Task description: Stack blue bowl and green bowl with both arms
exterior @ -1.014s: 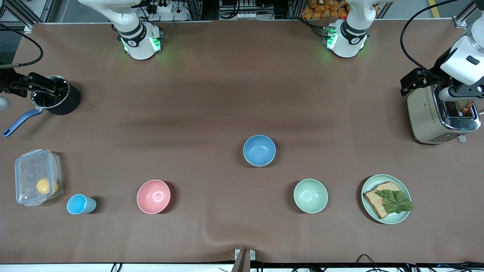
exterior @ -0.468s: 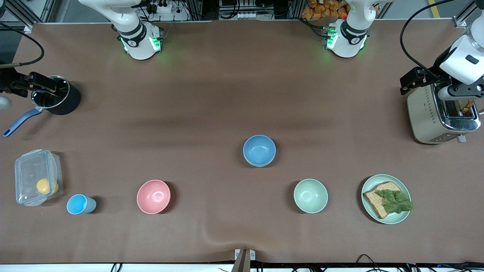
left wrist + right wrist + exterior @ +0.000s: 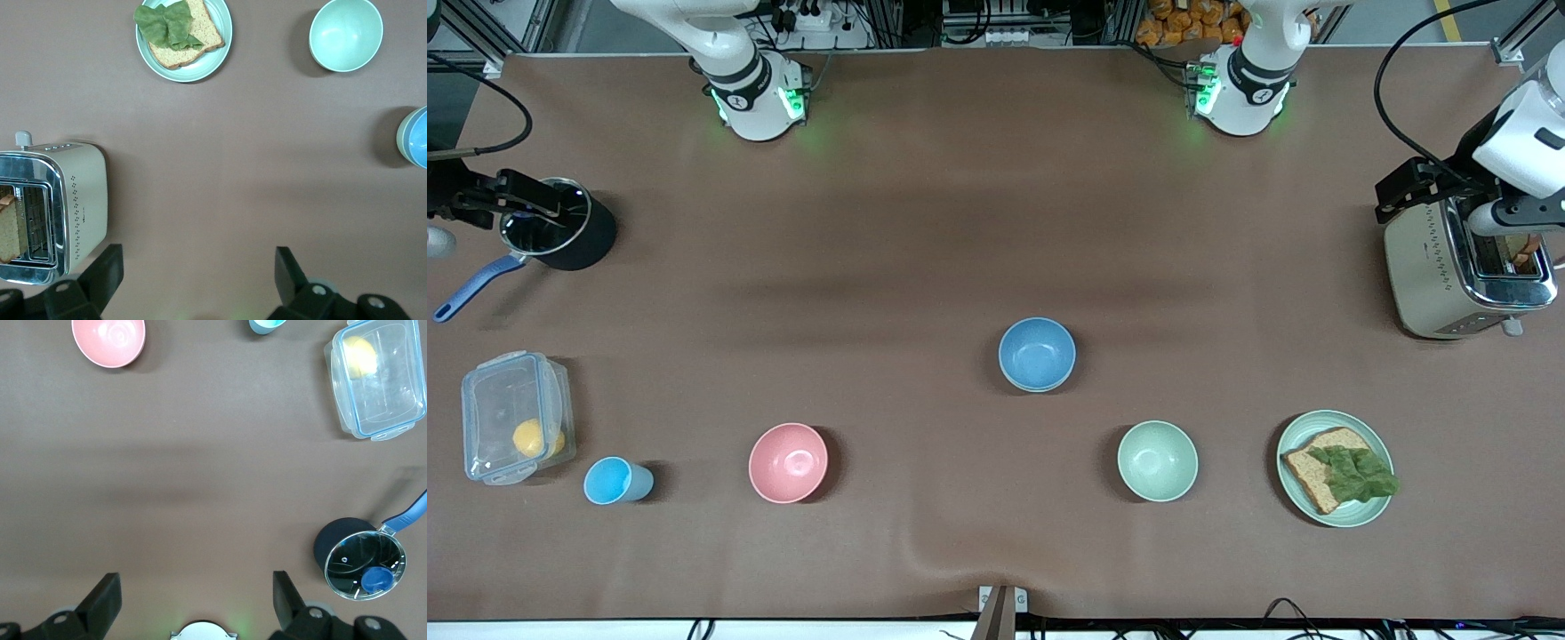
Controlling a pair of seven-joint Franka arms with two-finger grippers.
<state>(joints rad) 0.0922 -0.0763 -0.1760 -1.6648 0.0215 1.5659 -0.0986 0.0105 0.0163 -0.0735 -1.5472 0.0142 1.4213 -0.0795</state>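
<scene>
Both grippers have shifted slightly: the left is above the toaster (image 3: 1467, 271), fingers spread; the right gripper (image 3: 193, 600), also spread, hangs over the pot (image 3: 560, 224). Blue bowl (image 3: 1037, 354) sits mid-table, seemingly nested in a greenish bowl whose rim barely shows; a pale green bowl (image 3: 1158, 460) stands nearer the camera beside the plate (image 3: 1374, 514).

Illumination is even and overhead. Shadows beneath the bowls are soft and short. Focus is sharp; no glare.

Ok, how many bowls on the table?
3 plainly: blue bowl mid-table; mint-green bowl nearer the camera, beside the plate; pink bowl toward the right arm's end. A greenish rim under the blue suggests a fourth.
</scene>
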